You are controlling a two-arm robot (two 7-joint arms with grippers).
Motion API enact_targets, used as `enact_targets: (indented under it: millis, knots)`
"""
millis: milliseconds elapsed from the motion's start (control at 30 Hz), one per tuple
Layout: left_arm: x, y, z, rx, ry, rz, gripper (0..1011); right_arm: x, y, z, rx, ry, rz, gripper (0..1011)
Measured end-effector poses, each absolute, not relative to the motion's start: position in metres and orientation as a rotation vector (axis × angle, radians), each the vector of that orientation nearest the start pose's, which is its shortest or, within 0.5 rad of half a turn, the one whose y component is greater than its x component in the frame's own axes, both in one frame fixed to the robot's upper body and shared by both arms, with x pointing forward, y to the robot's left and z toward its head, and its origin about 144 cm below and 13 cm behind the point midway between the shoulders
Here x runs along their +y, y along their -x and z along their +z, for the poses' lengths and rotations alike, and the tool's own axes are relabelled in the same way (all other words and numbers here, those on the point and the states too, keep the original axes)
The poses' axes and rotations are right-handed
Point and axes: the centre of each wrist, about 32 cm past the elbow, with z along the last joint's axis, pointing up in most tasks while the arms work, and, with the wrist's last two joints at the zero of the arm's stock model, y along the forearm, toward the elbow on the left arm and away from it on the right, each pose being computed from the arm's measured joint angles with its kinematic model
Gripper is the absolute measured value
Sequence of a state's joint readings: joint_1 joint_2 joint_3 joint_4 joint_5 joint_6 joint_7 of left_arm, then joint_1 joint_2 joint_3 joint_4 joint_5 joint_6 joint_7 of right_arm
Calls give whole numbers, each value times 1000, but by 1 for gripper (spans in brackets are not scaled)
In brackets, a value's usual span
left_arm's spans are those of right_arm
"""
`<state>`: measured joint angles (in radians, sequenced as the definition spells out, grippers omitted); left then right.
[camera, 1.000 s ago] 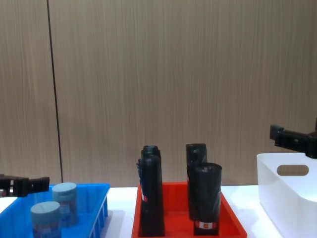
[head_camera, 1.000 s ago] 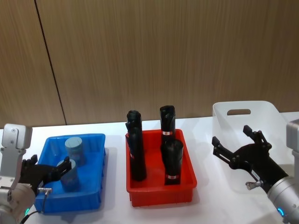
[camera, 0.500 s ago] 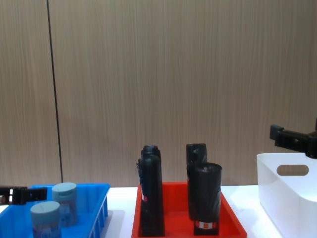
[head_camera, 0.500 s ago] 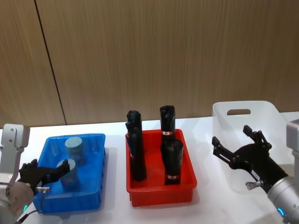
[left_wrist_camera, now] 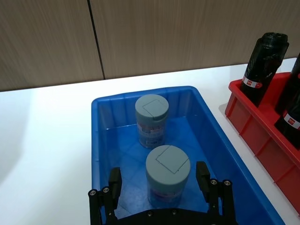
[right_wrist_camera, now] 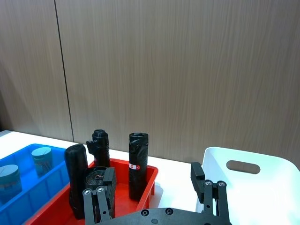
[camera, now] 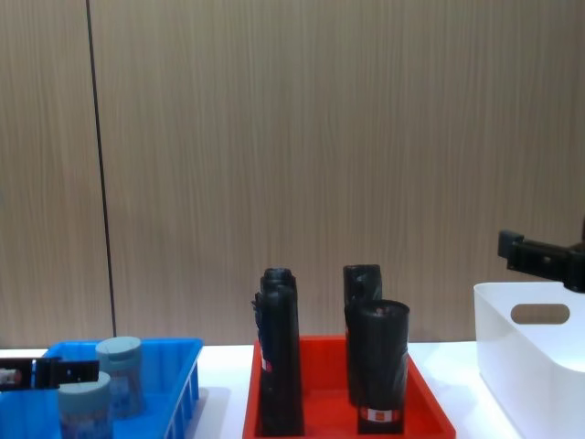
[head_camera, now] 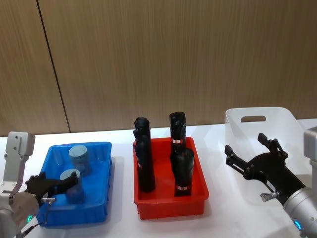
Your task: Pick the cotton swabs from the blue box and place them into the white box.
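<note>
Two cotton swabs jars with pale blue lids stand in the blue box (head_camera: 96, 203). The far jar (head_camera: 79, 157) (left_wrist_camera: 152, 120) is free. The near jar (head_camera: 71, 185) (left_wrist_camera: 167, 176) sits between the fingers of my left gripper (head_camera: 55, 182) (left_wrist_camera: 158, 174), which is open and low in the box, with a gap on each side of the jar. In the chest view one left finger (camera: 64, 372) crosses in front of the near jar (camera: 84, 409). My right gripper (head_camera: 244, 142) (right_wrist_camera: 152, 180) hangs open beside the white box (head_camera: 285, 124) (right_wrist_camera: 262, 176).
A red tray (head_camera: 168, 201) with several tall black rolls (head_camera: 144, 163) stands between the two boxes. The wooden wall (head_camera: 158, 59) runs close behind the white table (head_camera: 223, 218).
My left gripper has sunk lower into the blue box and moved forward, so its open fingers now flank the near jar. The right arm has not moved.
</note>
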<state>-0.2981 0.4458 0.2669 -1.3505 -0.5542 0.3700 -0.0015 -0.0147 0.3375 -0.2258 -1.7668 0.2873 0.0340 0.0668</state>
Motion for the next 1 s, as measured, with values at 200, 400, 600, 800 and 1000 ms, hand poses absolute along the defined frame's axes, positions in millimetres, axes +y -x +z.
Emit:
enact_targets:
  millis: [200,400,600,800,1000]
  knots:
    - [312,-538,1172,349,-287,1390,1004,-237,-443,1189,-75,-26,-1229,1002]
    - [313,-543,1167,369,-300,1383,1004,-237,-443,1189,-75,-26,-1229,1002]
    - [314,-549,1164,379,-312,1371,1004,-237,-443,1189,-75,-26,-1229,1002]
    - [315,-554,1163,385,-321,1359,1004,-237,-443,1189,-75,-26,-1229,1002]
    - [315,-560,1161,386,-330,1341,1004,-237,-443,1189,-75,-26,-1229,1002]
